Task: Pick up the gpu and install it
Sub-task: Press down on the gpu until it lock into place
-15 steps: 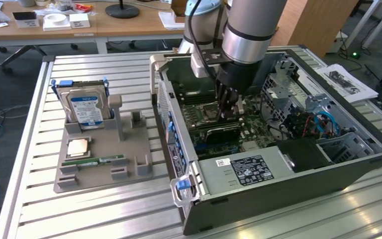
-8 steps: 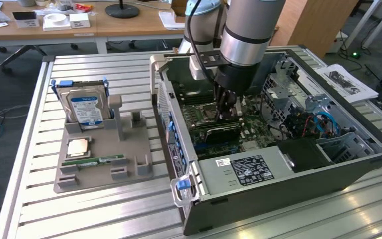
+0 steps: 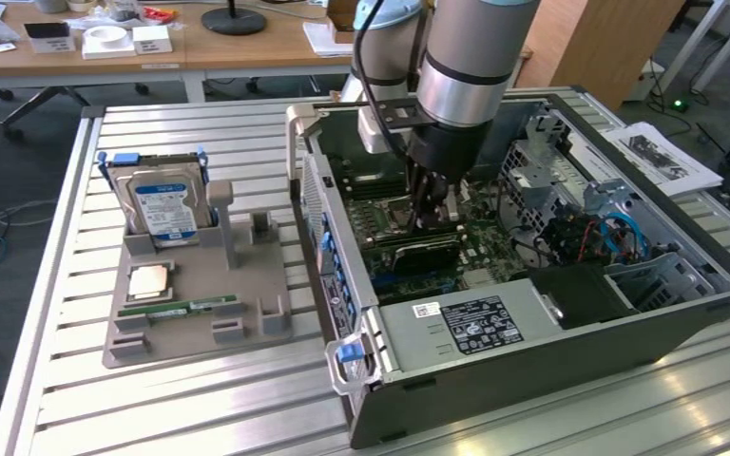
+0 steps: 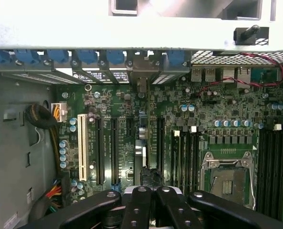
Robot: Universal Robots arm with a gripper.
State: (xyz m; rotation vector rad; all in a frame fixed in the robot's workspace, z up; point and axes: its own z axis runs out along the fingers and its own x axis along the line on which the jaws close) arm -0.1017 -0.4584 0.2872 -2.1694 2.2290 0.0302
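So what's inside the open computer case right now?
Inside the computer case: green motherboard, the gripper shut above its slots, a thin card edge-on in one of them. Its face is hidden.

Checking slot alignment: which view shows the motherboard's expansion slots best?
The wrist view: the expansion slots lie face-on, side by side, black ones beside a white one. In the exterior view they are foreshortened and partly hidden behind the arm and gripper.
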